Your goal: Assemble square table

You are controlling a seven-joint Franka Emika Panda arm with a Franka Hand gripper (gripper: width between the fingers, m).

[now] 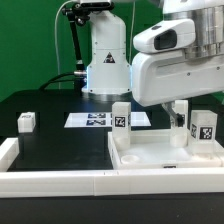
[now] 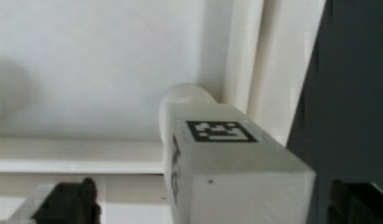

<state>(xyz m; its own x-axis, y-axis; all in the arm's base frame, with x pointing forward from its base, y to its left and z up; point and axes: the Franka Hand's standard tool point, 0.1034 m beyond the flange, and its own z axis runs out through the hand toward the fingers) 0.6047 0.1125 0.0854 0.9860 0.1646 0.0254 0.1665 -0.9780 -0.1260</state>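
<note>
**Black table, white slab and posts: hand poised over one post**

Black table (image 1: 50,105), edged by a long white rail (image 1: 60,180). The marker board (image 1: 100,120) lies flat mid-table.

1. Slab (image 1: 160,152): large, white, square, rimmed and recessed face up. It lies toward the exterior view's right, near the rail.
2. Left-corner post (image 1: 120,115): small white block with a black-and-white tag, upright at the slab's far corner.
3. Right-corner post (image 1: 205,126): same kind, upright at the opposite far corner.
4. Loose post (image 1: 26,121): on the table, well apart at the exterior view's left. A fourth stands at the slab's near right corner.
5. Hand (image 1: 183,113): fingers spread wide, gripping nothing, hanging at the post on the slab's near right corner.

In the wrist view one tagged post (image 2: 227,175) sits between the parted fingertips, just beside the slab's rim, its long axis pointing up at the hand (image 2: 220,205). It is probably the near right corner's post. The coming move looks like a straight descent, then closing across the post's sides.
</note>
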